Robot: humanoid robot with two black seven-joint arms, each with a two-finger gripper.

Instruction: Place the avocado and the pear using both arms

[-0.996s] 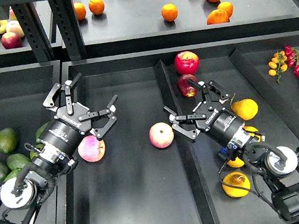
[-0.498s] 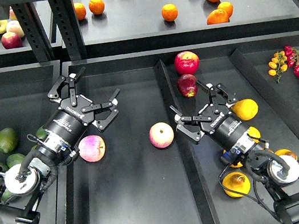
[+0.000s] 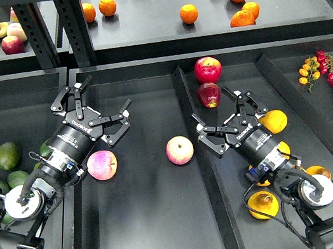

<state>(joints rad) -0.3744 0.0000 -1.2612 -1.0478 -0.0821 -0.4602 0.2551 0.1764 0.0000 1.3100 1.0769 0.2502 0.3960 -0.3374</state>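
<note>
Right claw (image 3: 228,115) retreated; avocado (image 3: 7,155) lies diagonally.

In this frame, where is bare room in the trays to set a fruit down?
Free: the middle tray's near floor, below the two pink-yellow apples. Crowded: the left tray by the avocados, and the right tray around the right pincer, with yellow fruit alongside.

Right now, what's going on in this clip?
Both grippers hang open and empty over the black bins. The left gripper is above the middle bin, near a pink apple; the avocados lie in the left bin beside its arm. The right gripper hovers by a yellow pear in the right bin. Nothing is grasped yet.
</note>
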